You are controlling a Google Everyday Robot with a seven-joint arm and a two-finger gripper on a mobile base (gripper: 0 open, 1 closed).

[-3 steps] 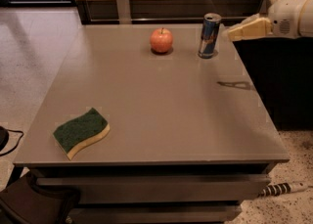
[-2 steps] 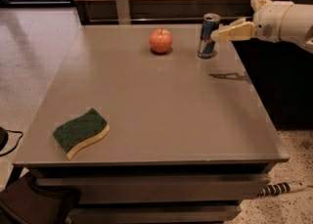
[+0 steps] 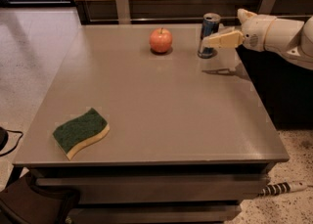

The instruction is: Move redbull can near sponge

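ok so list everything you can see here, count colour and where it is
redbull can: one, blue and silver, upright at the far right of the table, right of the apple
apple: one, red, far middle of the table
sponge: one, dark green top over pale yellow foam, near left corner of the table
table: one, grey-brown, fills the middle of the view
metal brackets: two, grey, on the wood wall behind the table
striped cable: one, pale and dark, on the floor by the table's near right corner
arm: one, cream, comes in from the right edge
gripper: one, cream, at the can, crossing its middle in this view
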